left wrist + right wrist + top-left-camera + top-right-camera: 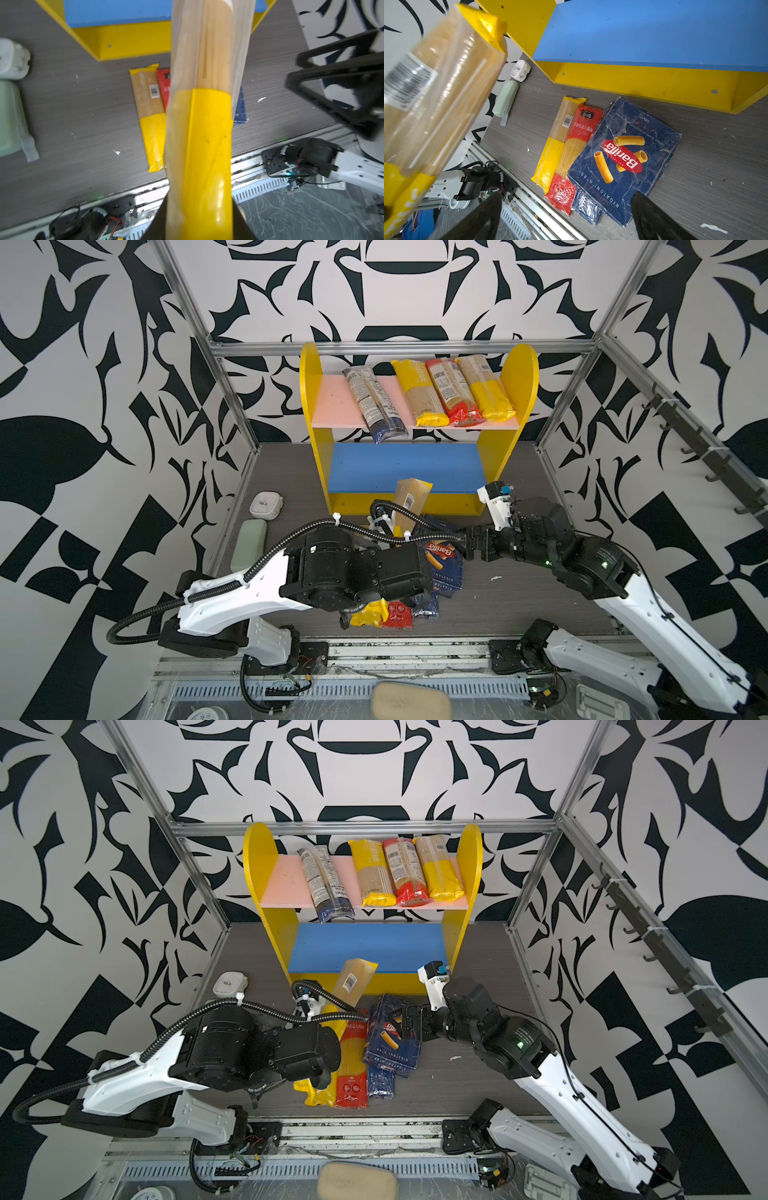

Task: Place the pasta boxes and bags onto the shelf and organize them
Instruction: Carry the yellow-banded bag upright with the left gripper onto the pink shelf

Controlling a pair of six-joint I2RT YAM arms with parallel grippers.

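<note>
Up on the pink board [332, 402] of the shelf [311, 373] lie four bags [419, 393]; a fifth bag [409, 502], up before the blue board [374, 464], is clamped in the left fingers [154, 226]. On the table [706, 166] lie three bags [550, 158] and one blue box [623, 158], seen best in the right wrist view, below the wide-open, empty right fingers [652, 218].

Left tool [198, 226] tight, aloft; right tool [566, 196] wide, aloft.

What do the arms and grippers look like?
Both arms: white moulded shells, black cylindrical joints. Left arm has black corrugated conduit, white zip ties. Right arm has a thin black cable, green joint lights. Right gripper: black tapered fingers.
</note>
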